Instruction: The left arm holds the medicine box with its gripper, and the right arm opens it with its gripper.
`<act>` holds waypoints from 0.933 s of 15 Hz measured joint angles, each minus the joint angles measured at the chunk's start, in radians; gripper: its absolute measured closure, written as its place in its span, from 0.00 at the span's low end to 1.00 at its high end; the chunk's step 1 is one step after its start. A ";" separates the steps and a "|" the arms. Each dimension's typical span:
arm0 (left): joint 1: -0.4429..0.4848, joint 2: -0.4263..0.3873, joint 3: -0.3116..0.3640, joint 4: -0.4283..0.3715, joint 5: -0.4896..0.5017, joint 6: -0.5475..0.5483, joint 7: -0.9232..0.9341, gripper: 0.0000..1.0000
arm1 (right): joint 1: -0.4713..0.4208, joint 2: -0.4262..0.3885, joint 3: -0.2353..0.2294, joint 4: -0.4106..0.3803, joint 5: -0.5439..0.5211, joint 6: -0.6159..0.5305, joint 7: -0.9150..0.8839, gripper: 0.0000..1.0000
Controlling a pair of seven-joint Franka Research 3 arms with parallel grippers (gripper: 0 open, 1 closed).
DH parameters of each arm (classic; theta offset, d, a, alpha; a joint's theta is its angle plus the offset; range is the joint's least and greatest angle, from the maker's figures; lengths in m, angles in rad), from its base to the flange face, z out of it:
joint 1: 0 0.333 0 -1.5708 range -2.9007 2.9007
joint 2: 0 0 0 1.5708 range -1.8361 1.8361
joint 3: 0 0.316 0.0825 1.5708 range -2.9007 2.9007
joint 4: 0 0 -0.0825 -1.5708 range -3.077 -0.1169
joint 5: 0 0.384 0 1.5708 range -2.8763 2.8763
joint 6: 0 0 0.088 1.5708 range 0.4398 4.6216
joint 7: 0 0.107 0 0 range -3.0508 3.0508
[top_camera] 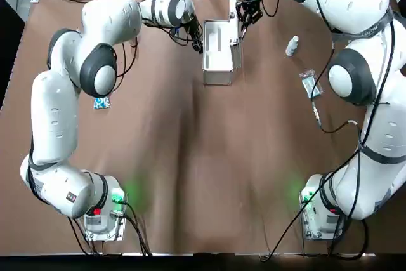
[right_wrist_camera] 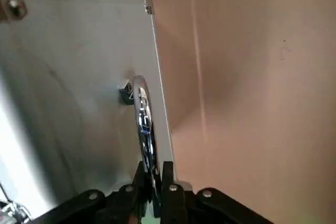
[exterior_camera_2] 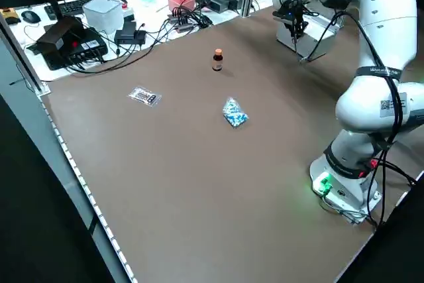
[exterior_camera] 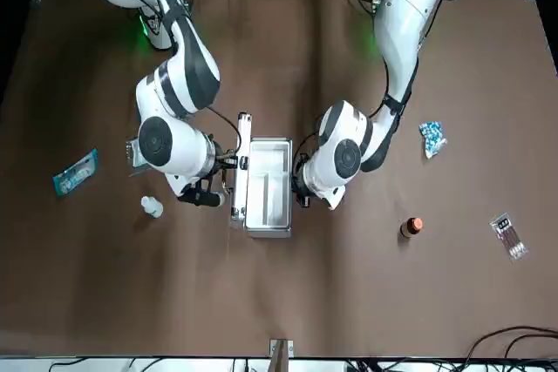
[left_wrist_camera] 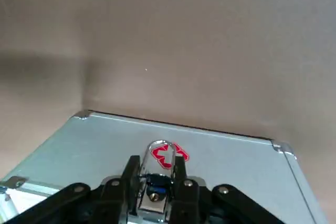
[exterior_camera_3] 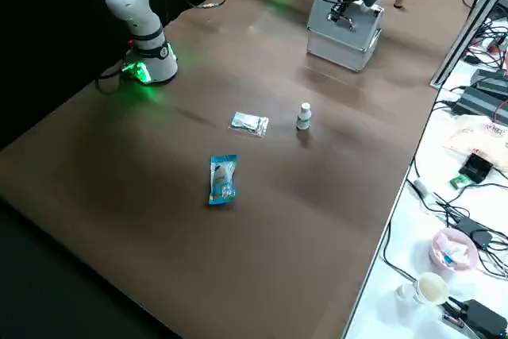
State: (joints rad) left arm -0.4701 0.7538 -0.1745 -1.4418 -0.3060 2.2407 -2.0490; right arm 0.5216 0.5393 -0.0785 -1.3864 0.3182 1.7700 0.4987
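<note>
The medicine box (top_camera: pixel 217 61) is a silver metal case at the far middle of the table, its white inside showing from above. Its lid (exterior_camera: pixel 241 169) stands raised along the side nearest the right arm. My left gripper (top_camera: pixel 198 44) is at the box's opposite side; in the left wrist view it (left_wrist_camera: pixel 155 181) is shut on a small clasp on the silver wall, just below a red mark (left_wrist_camera: pixel 168 153). My right gripper (top_camera: pixel 241 22) is by the lid; in the right wrist view it (right_wrist_camera: pixel 153 179) is shut on the lid's chrome handle (right_wrist_camera: pixel 143 121).
A white bottle (top_camera: pixel 292 46) and a clear sachet (top_camera: pixel 309 84) lie to the right of the box. A blue packet (top_camera: pixel 101 102) lies to its left. A brown bottle (exterior_camera: pixel 411 227) and a small packet (exterior_camera: pixel 508 235) sit farther out. Cables and clutter edge the table's far side.
</note>
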 joint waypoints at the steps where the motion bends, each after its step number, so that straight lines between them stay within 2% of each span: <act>1: 0.000 0.000 0.000 0.000 0.000 0.000 0.000 0.69 | -0.003 0.000 0.000 -0.001 0.009 -0.001 -0.010 0.87; 6: 0.000 0.000 0.001 0.000 0.000 0.000 0.000 0.69 | -0.076 0.008 -0.005 -0.033 0.126 -0.023 -0.159 0.83; 9: 0.000 0.001 0.001 -0.001 0.000 -0.001 0.000 0.69 | -0.120 0.048 -0.025 -0.037 0.126 0.022 -0.199 0.56; 11: 0.000 0.001 0.001 -0.001 0.000 -0.001 0.000 0.69 | -0.128 0.059 -0.025 -0.037 0.131 0.022 -0.206 0.52; 13: 0.000 0.001 0.001 -0.001 0.000 -0.001 0.000 0.69 | -0.128 0.059 -0.025 -0.034 0.131 0.023 -0.206 0.35; 14: 0.000 0.001 0.001 -0.001 0.000 -0.001 0.000 0.69 | -0.128 0.059 -0.025 -0.033 0.131 0.023 -0.206 0.33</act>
State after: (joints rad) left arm -0.4700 0.7552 -0.1730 -1.4427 -0.3059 2.2395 -2.0491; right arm 0.3937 0.5986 -0.1035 -1.4192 0.4493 1.7930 0.2927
